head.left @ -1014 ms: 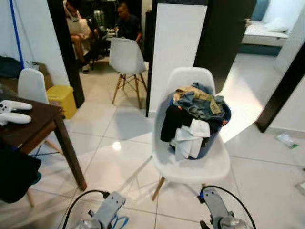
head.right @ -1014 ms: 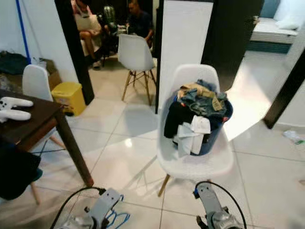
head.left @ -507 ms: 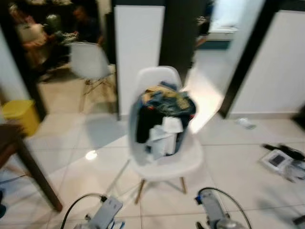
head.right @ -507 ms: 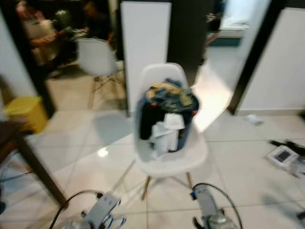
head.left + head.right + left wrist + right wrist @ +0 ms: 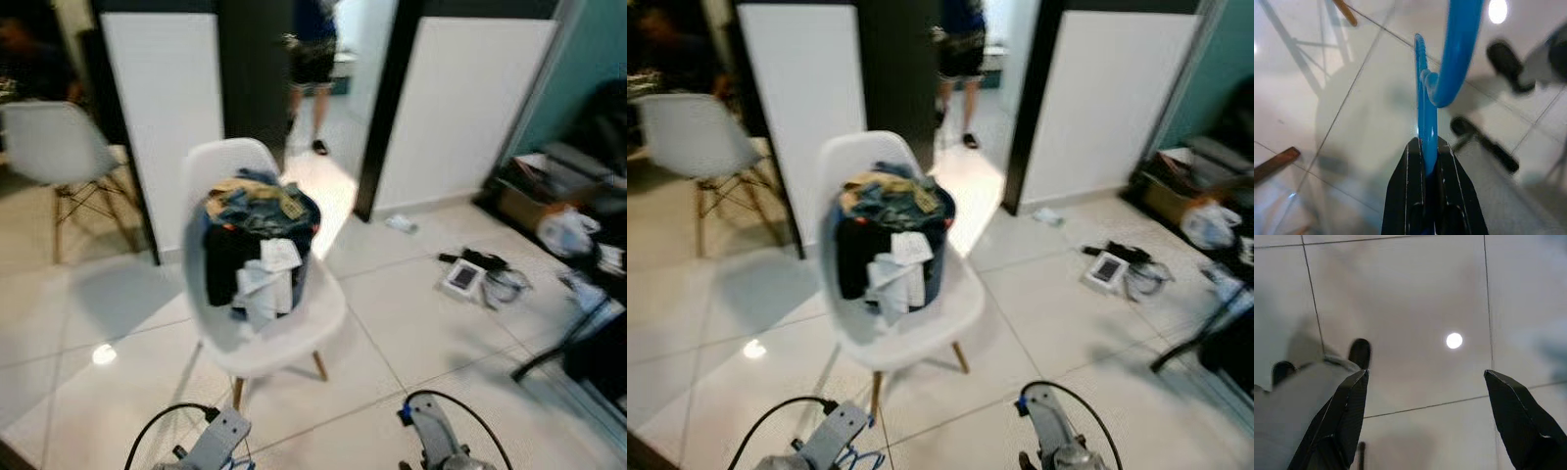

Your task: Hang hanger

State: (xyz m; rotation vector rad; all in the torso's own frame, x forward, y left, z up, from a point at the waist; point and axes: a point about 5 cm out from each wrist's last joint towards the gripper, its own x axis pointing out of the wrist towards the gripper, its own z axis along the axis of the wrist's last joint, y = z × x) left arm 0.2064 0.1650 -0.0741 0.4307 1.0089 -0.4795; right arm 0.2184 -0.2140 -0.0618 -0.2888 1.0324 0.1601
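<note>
A blue plastic hanger point(image 5: 1436, 73) is clamped between the black fingers of my left gripper point(image 5: 1428, 147), its hook curving away over the tiled floor. A bit of the blue hanger point(image 5: 857, 458) also peeps out below my left arm point(image 5: 217, 443) at the bottom of the head views. My right gripper point(image 5: 1429, 382) hangs low over the floor, its two fingers point(image 5: 1342, 416) spread wide with nothing between them. The right arm point(image 5: 434, 446) sits at the bottom edge.
A white chair point(image 5: 260, 343) with a basket of clothes point(image 5: 255, 230) stands just ahead. A second white chair point(image 5: 54, 147) is at the far left. A person point(image 5: 313, 59) stands in the doorway beyond. Small items point(image 5: 470, 279) and bags point(image 5: 568, 230) clutter the floor at right.
The whole view has swung to the right: the table and yellow bin have left the picture, and the right side of the room has come in. Both arms keep their low pose.
</note>
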